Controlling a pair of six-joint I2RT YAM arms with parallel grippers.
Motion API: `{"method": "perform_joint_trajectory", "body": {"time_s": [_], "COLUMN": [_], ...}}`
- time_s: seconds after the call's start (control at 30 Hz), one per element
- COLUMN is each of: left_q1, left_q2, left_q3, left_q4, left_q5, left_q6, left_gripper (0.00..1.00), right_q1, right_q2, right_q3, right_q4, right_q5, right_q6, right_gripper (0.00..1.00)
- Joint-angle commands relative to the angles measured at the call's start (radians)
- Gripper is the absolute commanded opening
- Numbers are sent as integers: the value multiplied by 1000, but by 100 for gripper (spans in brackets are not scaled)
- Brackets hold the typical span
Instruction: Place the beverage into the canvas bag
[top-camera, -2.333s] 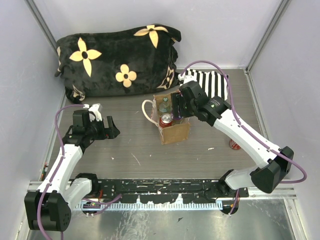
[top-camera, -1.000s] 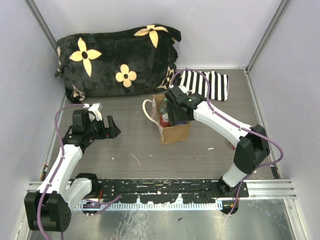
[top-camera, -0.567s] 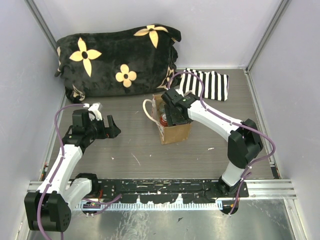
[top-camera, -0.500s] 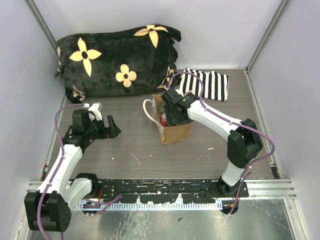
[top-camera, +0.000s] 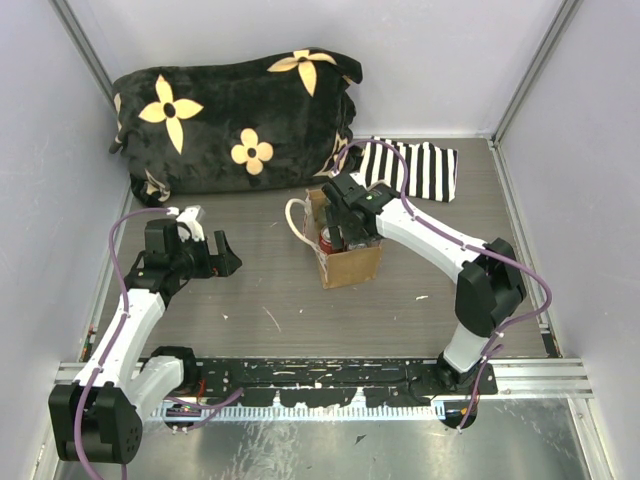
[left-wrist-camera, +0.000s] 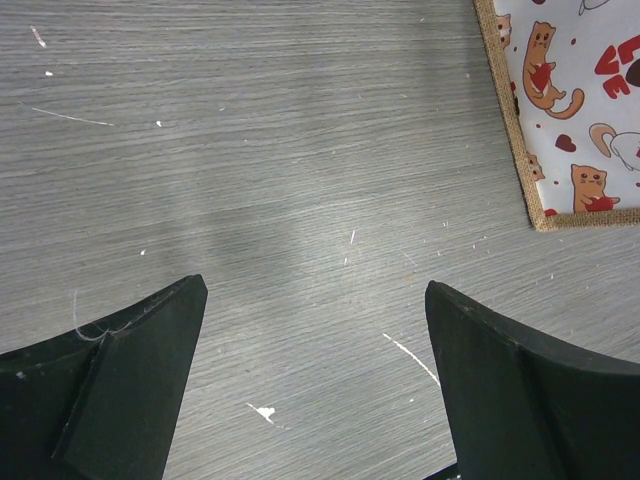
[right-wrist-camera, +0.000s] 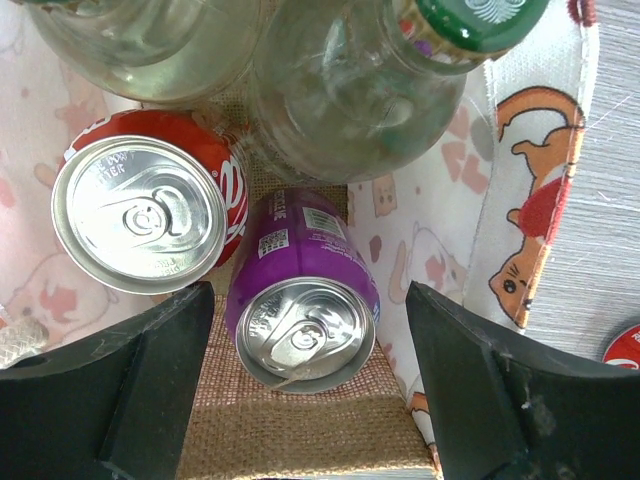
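At the left of the top view the left gripper (left-wrist-camera: 312, 290) hangs over bare desk (top-camera: 300, 310). Its fingers are spread with nothing between them, well apart from the canvas bag (top-camera: 352, 268) at the centre. The right gripper (right-wrist-camera: 310, 290) is over the bag's mouth. A second ago its fingers stood closer together; now they have widened and sit clear on either side of a purple can (right-wrist-camera: 305, 330), seemingly touching neither side. The can stands on end on the bag's burlap floor, just beside a red can (right-wrist-camera: 140, 215) and in front of two glass bottles (right-wrist-camera: 340, 90). I judge the beverage released inside the bag, leaving only the withdrawal. Beyond, toward the top of the frame, lie a striped cloth (top-camera: 420, 170) and a black flowered cushion (top-camera: 230, 110).
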Motion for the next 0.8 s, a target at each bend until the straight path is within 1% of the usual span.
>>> {"method": "perform_joint_trajectory", "body": {"time_s": [0.0,0.23,0.47,0.6,0.67,0.77], "left_q1": [4,5,5,4,5,4], "left_q2": [-18,-20,-31,-42,-46,-56], "left_q3": [-17,-15,25,58,76,119], "left_q4": [27,19,-35,-53,-67,-102], "left_q5": [16,19,-13,-40,-37,-42], "left_q6": [-6,-3,51,67,65,72], "left_gripper": [98,98,98,98,98,98], "right_q1": [-5,-4,-5,-13,-26,-87], "right_q2": [-66,-155,-209,-200,-197,-225], "right_q3": [39,84,155,250,297,333], "right_q4": [1,27,56,47,27,6], "right_q5": [30,32,45,58,66,60], "right_q6": [-4,3,-20,-49,-60,-68], "right_gripper": [83,82,82,81,82,81]}}
